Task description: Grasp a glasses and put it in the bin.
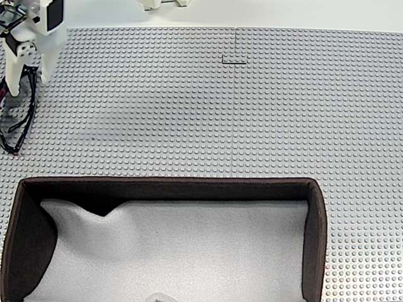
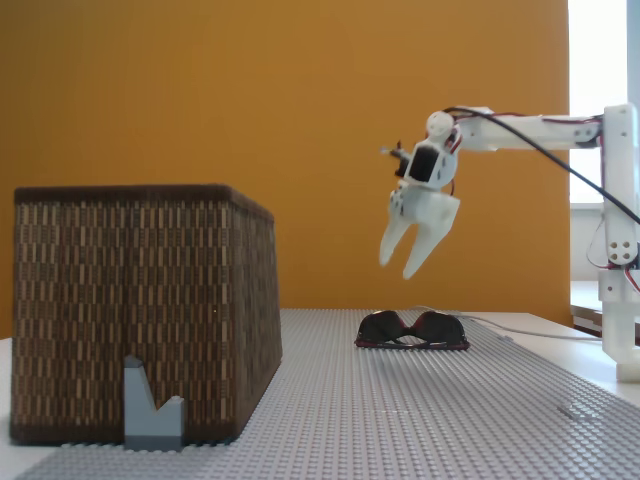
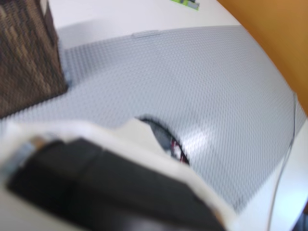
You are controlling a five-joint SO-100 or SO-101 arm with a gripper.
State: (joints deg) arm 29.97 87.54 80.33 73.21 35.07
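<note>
While arm hangs over the mat w/ nothing held, notes from where I stand:

Gripper: gripper up in the air, above and slightly left of the glasses in the side fixed view; the 2 fingers are spread in a V, nothing between them.
Glasses: glasses flat on the studded grey baseplate, lenses facing the side camera. In the top-down fixed view they sit at the far left edge, just below the gripper, partly cut off by the frame. Wrist view: just a sliver of lens and a pink bit past the blurred finger.
Bin: bin well apart from the glasses across the plate; white foam lining visible, no glasses in it.
Step in hand: approach/descend, as I judge it.
Doing it well: centre jaws over the bridge or one lens rim, come down straight, close gently; thin frame could skid on studs. Lift high enough to clear the tall bin wall.
Count: glasses x1; bin x1; arm x1; small grey block at bin foot x1.
</note>
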